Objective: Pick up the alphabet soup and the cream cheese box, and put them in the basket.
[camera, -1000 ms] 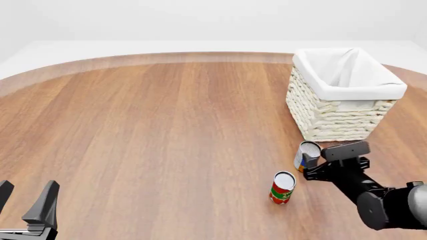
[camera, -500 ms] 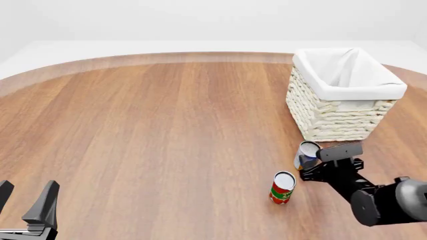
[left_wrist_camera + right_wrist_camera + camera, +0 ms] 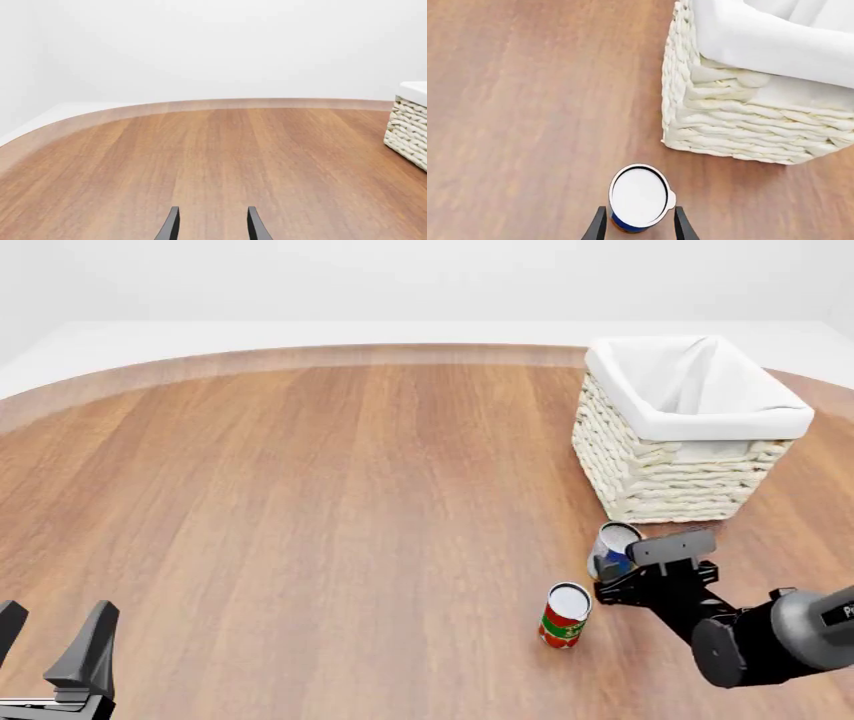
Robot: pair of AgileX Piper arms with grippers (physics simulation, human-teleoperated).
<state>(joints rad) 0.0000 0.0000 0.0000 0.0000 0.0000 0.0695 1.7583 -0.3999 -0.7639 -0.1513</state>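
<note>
Left gripper (image 3: 54,640): jaws spread, nothing between them, bare table (image 3: 294,500) ahead.
Alphabet soup (image 3: 638,197): upright between the right gripper (image 3: 637,223) fingers, jaws apart, grip unclear.
Room: open wood around.
Neighbours: red and green can (image 3: 565,615) just beside; basket (image 3: 747,120) beyond the tips.

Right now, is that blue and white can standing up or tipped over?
Upright. The alphabet soup shows its round top to the right wrist camera, label below, and stands on the table between the right arm's open jaws.

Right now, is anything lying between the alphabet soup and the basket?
No. The right wrist view shows only bare wood between the alphabet soup and the basket.
</note>
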